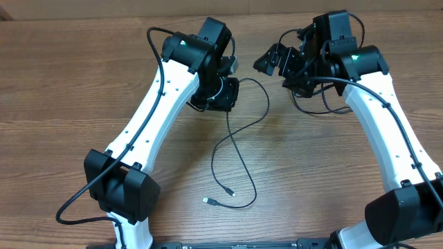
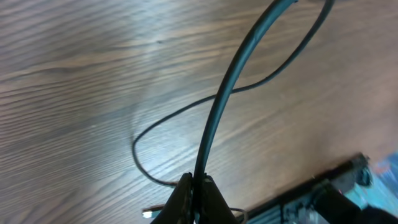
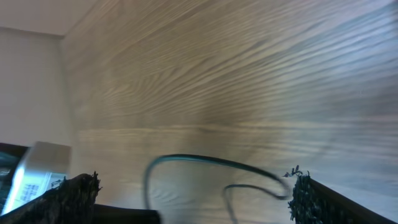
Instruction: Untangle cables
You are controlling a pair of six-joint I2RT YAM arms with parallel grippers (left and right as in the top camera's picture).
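Overhead: left end effector is hovering shut near 12 o'clock above the bench, pinching the upper end of a thin black cable. The cable is looping out toward 3 o'clock, then trailing down to two small plug ends near 6 o'clock, while right end effector is hovering at 1 o'clock, spread wide and gripping nothing. Left wrist: the fingertips are pressing together on the cable at 6 o'clock, the strand rising toward 1 o'clock over a slack loop lying on the wood. Right wrist: the fingers are standing far apart at 7 and 5 o'clock, a blurred strand arcing between them, contact not discernible.
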